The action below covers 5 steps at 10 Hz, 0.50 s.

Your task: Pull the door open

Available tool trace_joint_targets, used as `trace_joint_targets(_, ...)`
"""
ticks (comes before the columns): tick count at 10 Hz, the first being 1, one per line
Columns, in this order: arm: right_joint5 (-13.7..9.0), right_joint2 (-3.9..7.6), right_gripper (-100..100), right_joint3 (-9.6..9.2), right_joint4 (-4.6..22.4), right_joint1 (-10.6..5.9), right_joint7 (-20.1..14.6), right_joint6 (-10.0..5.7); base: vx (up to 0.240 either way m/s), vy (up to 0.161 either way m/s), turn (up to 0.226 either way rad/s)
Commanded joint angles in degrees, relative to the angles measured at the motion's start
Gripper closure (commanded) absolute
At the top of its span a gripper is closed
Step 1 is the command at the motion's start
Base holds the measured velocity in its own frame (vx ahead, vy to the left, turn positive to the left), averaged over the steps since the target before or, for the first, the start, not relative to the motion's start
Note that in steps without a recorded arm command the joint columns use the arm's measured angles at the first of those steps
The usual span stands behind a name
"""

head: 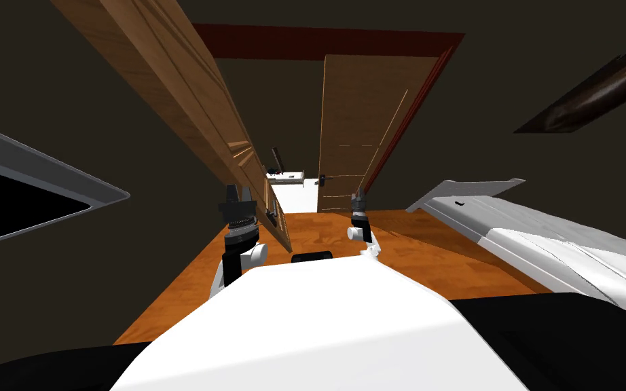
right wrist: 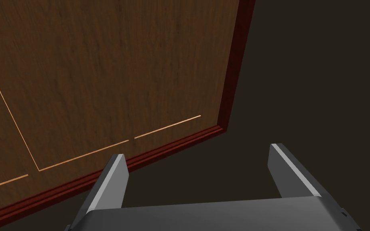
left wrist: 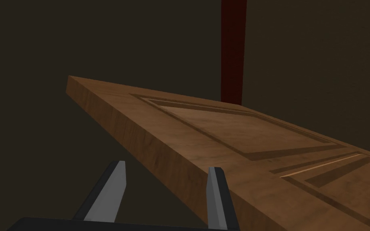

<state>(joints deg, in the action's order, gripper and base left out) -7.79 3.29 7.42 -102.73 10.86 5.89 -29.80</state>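
Left pincer: open, its two light grey blades spread and clasping nothing. In its own wrist view one blade overlaps the thick edge of the near door, and I cannot tell whether they touch. From the head it stands just beside that edge.
Right pincer: open wide and empty. From the head it is raised well apart from the left one.
Near brown wooden panelled door: the task's thing, swung open. The head view shows it almost edge-on, running from the upper left down to the left pincer. The left wrist view adds its face, with recessed rectangular panels and a squared corner.
Small dark fitting: on the near door, low beside the left pincer; too small to tell its shape.
Orange wooden floor: runs forward between dark walls.
Grey-framed black area: on the left wall.
White and grey ridged slab: along the right side.
Far brown wooden door: ahead, with a dark lever handle at its left edge. The right wrist view shows its face with thin light lines.
Dark red door frame: borders the far door; its corner lies in front of the right pincer, and one post rises behind the near door.
Bright white area: between the two doors, farthest off.
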Motion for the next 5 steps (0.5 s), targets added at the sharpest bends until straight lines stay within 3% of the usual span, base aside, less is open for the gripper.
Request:
trace_joint_targets(1, -0.32, 0.14, -100, 0.40, 2.45, -1.17, 0.46, -0.27, 0.045, -0.029, 0.067)
trace_joint_targets(2, -1.02, 0.49, -100, 1.14, 4.49, -2.75, 1.17, -0.39, 0.043, -0.030, 0.145)
trace_joint_targets(3, -1.02, 0.49, -100, 1.14, 5.22, -2.75, 1.17, -0.39, 0.042, -0.033, 0.072)
trace_joint_targets(4, -1.75, 0.83, -100, 1.91, 7.54, -4.40, 1.91, -0.53, 0.049, -0.035, 0.131)
trace_joint_targets(5, -1.75, 0.83, -100, 1.91, 8.12, -4.40, 1.91, -0.53, 0.041, -0.033, 0.065)
